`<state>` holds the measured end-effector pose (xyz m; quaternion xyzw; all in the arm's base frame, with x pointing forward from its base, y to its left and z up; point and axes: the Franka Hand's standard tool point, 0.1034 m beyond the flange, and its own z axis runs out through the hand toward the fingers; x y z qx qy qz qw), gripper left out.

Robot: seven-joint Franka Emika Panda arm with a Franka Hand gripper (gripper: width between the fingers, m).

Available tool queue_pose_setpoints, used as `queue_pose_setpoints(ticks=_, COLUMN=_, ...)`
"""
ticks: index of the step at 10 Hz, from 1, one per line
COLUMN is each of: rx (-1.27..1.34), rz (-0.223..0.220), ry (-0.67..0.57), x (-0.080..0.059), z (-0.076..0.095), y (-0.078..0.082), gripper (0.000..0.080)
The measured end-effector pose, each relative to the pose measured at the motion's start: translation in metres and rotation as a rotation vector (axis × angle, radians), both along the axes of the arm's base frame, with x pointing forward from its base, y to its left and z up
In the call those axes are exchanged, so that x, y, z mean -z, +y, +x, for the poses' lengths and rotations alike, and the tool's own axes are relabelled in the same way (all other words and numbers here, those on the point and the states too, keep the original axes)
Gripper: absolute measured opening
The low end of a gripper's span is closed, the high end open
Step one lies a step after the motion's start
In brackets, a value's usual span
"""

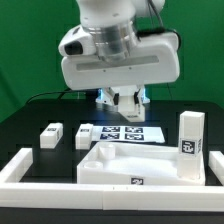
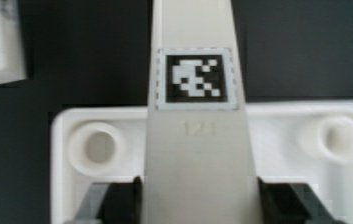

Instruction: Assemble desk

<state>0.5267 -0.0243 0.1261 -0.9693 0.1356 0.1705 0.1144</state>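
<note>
The pincer [image 2: 198, 198] is clamped on 1 leg block [image 2: 196, 110], gripping its 2 flat long sides. It looks like light, rigid, smooth plastic that could slip or twist. The tabletop [image 1: 108, 172] lies on the worktop [image 1: 30, 112] at 6 o'clock in the exterior view.

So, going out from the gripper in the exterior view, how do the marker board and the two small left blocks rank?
1. Marker board, centre, right by the gripper.
2. Inner block, exterior view's left.
3. Outer block, farthest left.
</note>
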Motion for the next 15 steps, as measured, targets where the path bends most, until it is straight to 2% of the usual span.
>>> queue_pose_setpoints(ticks=1, rx=0.061, rz=0.001, ry=-0.101, x=-0.01, z=0.023, y=-0.01, gripper=0.029)
queue_pose_setpoints(ticks=2, rx=0.104, rz=-0.009, ry=-0.181, x=-0.02, z=0.034, y=-0.017, gripper=0.029)
queue_pose_setpoints(ticks=3, rx=0.123, rz=-0.038, ry=-0.25, x=-0.026, z=0.039, y=-0.022, gripper=0.029)
queue_pose_setpoints(ticks=8, rx=0.15, rz=-0.224, ry=-0.582, x=-0.019, z=0.044, y=-0.03, gripper=0.029)
queue_pose_setpoints(ticks=9, rx=0.147, rz=-0.248, ry=-0.626, x=-0.022, z=0.048, y=-0.032, gripper=0.029)
queue_pose_setpoints(ticks=10, rx=0.155, rz=-0.292, ry=-0.722, x=-0.035, z=0.06, y=-0.038, gripper=0.029)
queue_pose_setpoints(ticks=12, rx=0.162, rz=-0.349, ry=-0.853, x=-0.05, z=0.074, y=-0.037, gripper=0.029)
queue_pose_setpoints(ticks=13, rx=0.162, rz=-0.398, ry=-0.929, x=-0.049, z=0.073, y=-0.042, gripper=0.029)
queue_pose_setpoints(ticks=15, rx=0.156, rz=-0.452, ry=-1.008, x=-0.044, z=0.071, y=-0.045, gripper=0.029)
